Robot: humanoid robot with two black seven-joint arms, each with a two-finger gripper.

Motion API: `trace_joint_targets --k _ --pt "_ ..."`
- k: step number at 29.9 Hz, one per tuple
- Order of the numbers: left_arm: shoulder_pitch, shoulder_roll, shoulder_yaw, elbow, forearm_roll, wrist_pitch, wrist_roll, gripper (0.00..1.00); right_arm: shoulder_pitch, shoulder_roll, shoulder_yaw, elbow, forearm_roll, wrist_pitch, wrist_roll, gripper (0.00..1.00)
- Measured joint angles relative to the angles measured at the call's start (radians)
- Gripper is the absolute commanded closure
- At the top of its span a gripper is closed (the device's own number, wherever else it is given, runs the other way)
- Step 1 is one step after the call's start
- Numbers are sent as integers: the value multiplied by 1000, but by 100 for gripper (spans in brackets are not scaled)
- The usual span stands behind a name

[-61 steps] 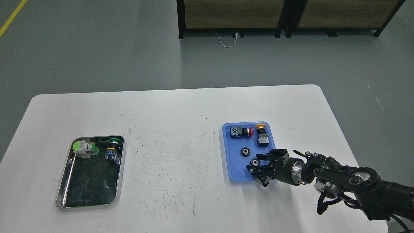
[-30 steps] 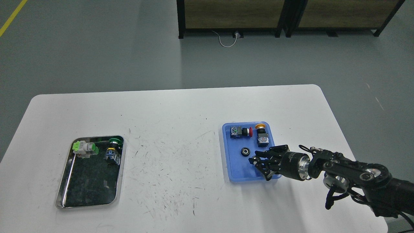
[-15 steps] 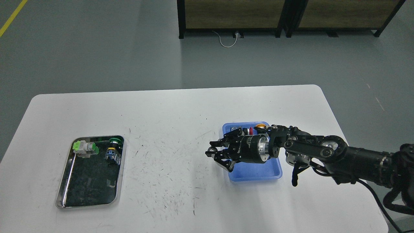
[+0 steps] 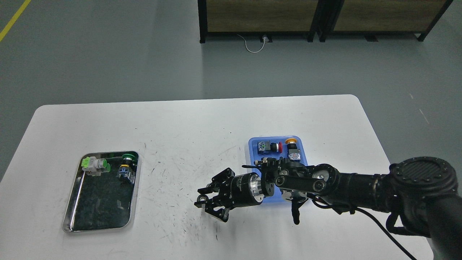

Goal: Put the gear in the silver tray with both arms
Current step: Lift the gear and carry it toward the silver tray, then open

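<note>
My right arm reaches in from the right, low over the white table [image 4: 180, 122]. Its gripper [image 4: 203, 199] is left of the blue tray and shut on a small black gear [image 4: 203, 197] with a silver centre, held between the fingertips. The silver tray [image 4: 135, 202] lies at the table's left, well to the left of the gripper, its dark base mostly bare. The left arm is out of view.
Two green-capped push-button switches [image 4: 94, 165] [image 4: 126, 168] lie at the silver tray's far end. The blue tray [image 4: 252, 156] holds a red-button switch [image 4: 269, 147] and a yellow-button switch [image 4: 291, 151]; my right arm covers its near part.
My right gripper closed on a gear in the blue tray, lifted it out and carried it left over the table toward the silver tray.
</note>
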Motion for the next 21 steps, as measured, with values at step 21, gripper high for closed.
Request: trace_joint_targets --k 21 --pt "0 6 0 0 0 -2 0 2 -16 58 -24 -190 -3 31 39 34"
